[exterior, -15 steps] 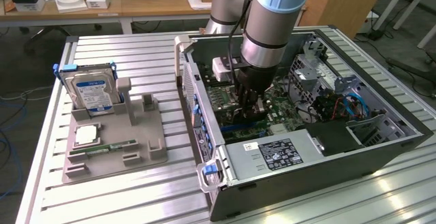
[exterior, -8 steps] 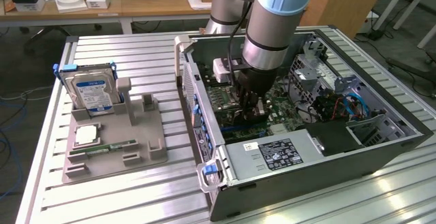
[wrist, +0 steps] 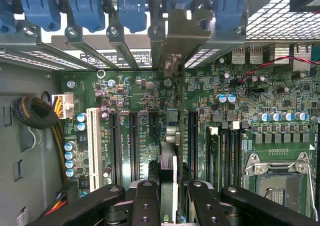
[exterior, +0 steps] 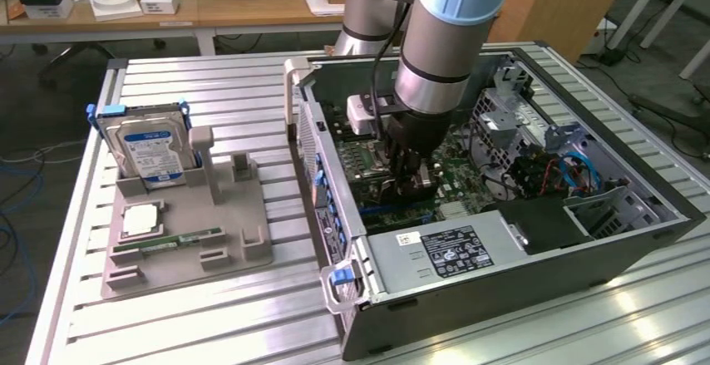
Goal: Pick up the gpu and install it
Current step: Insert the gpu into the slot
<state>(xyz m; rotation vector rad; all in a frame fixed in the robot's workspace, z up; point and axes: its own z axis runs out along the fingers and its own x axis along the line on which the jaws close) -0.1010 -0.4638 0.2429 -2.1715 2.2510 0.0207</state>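
My gripper is down inside the open computer case, over the green motherboard. In the wrist view its black fingers are shut on the gpu. I see the card edge-on, thin and upright between the pads, running away from me toward the rear wall. Its silver end bracket stands at the rear slot openings, under the blue latches. The card lies in line with the black expansion slots. Whether its lower edge sits in a slot is hidden.
On the table at the exterior view's left, a grey fixture holds a hard drive with a blue label, a RAM stick and a square chip. Inside the case are the power supply, a CPU socket and cable bundles.
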